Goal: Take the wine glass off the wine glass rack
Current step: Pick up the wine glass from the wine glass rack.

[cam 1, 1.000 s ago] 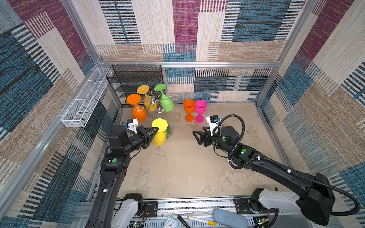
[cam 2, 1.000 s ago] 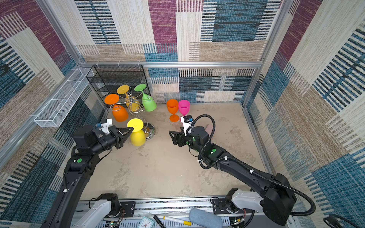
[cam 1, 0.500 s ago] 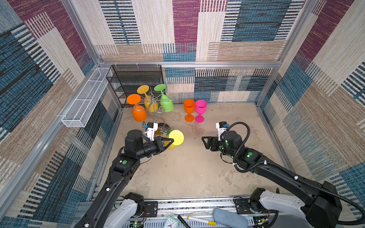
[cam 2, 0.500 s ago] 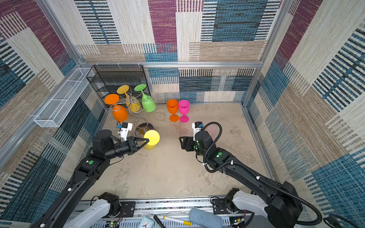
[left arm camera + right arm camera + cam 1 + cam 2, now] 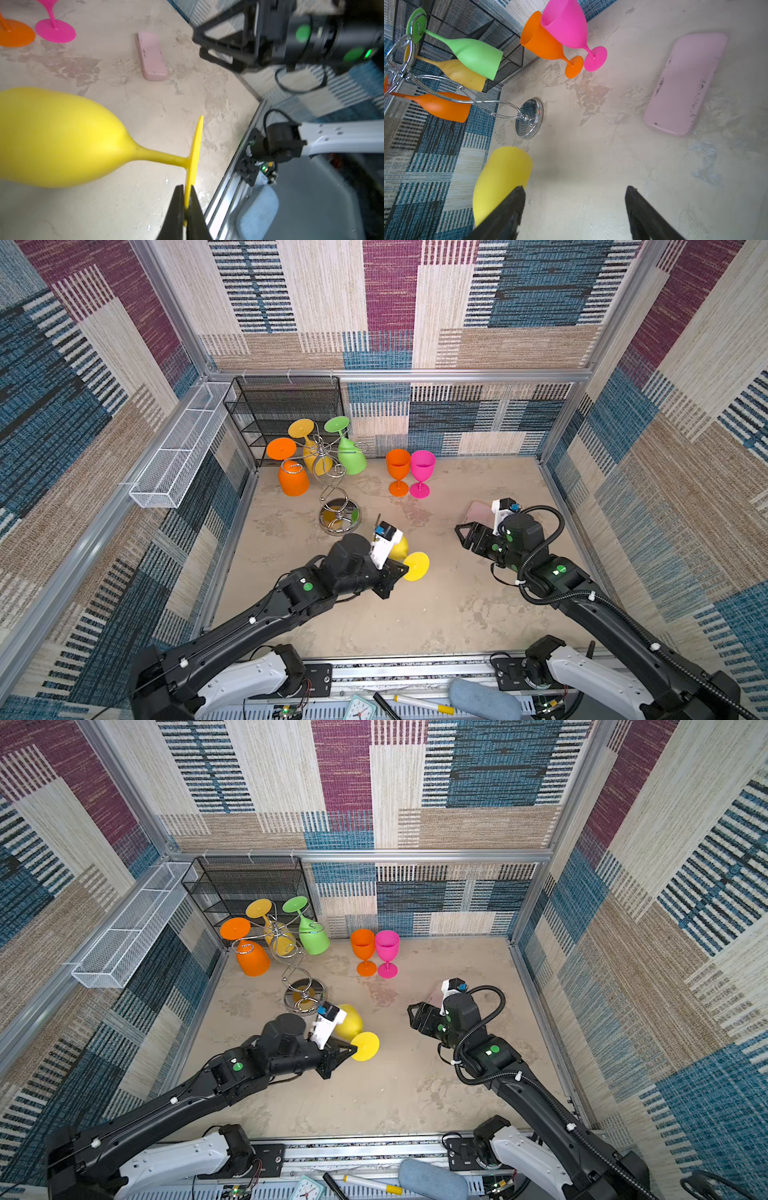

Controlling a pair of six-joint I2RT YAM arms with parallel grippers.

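**Item 1, yellow wine glass (image 5: 398,548).** We find it off the rack, just below centre in both top views. It is held in the air, tilted bowl-down, with the bowl toward the rack's base and the foot disc facing the lower right. The bowl is clear of the table (image 5: 415,614).

**Item 2, left gripper (image 5: 187,192).** The jaws are clenched on the thin rim of the glass's foot disc, seen at the bottom centre of the left wrist view. Nothing else is gripped.

**Item 3, right gripper (image 5: 574,188).** The jaws are spread wide with nothing between them. It sits right of centre in a top view (image 5: 463,533) and points toward the glass, well apart from it.

**Item 4, wine glass rack (image 5: 332,489).** It stands upright in the upper left of the floor area. An orange glass (image 5: 293,481), an amber glass (image 5: 316,460) and a green glass (image 5: 351,456) hang from it bowl-down.

**Item 5, other stock.** An orange goblet (image 5: 398,468) and a pink goblet (image 5: 422,468) stand upright, touching, right of the rack. A pink case (image 5: 685,83) lies flat near the right arm.

**Step in hand.** We judge that removal is done and the glass is in transfer.

**Next move.** We judge that the glass must be turned foot-down and set on bare table. The open right jaws might instead take the bowl or stem. The edge pinch looks slight, so a slow wrist turn seems wise.
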